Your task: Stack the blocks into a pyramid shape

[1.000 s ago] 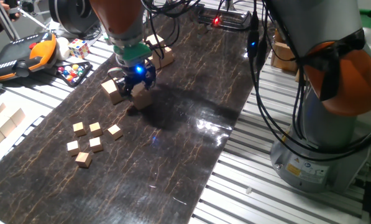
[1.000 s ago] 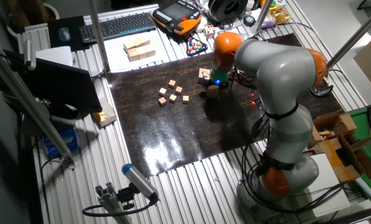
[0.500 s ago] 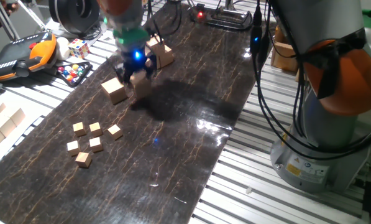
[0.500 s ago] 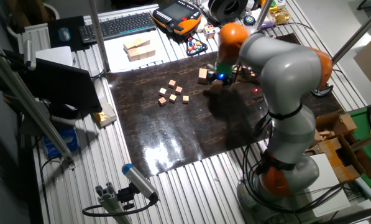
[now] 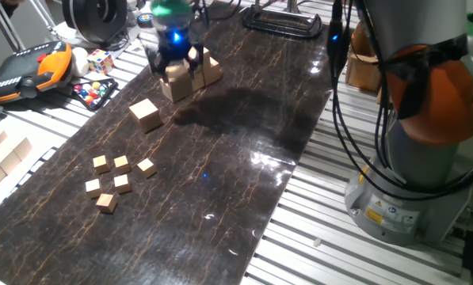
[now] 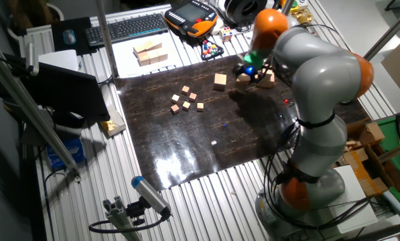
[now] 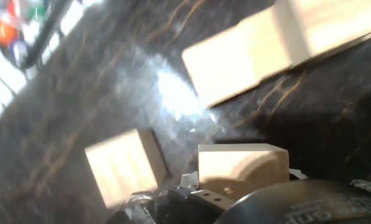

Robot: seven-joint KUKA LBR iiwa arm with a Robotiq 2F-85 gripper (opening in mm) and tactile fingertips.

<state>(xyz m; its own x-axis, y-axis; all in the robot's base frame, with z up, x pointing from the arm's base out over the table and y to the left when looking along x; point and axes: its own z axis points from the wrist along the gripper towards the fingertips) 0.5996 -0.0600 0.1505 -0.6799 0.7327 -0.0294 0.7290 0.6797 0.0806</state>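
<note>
On a dark, marble-patterned counter, a light-tan wooden block sits alone at left, its faces plain and square-edged. To its right the pincer, lit by a blue lamp, is clamped on a second block, which hangs tilted just beside further blocks grouped near the counter's far edge. The hand view shows the held block pale and washed out between the fingers, with another block on the glossy surface to its left and a pale row of blocks beyond; glare and blur hide how many stand there.

Nearer the camera, six small cubes lie scattered in a loose cluster, well apart from the blocks. The counter rests on ribbed aluminium rails. At far left lie an orange-and-black control pendant, a multicoloured puzzle cube and a tray of coloured balls. From the other fixed view, a keyboard and more pale wooden pieces sit beyond the counter's edge. The arm's grey-and-orange base stands at right, carrying a label too small to read.
</note>
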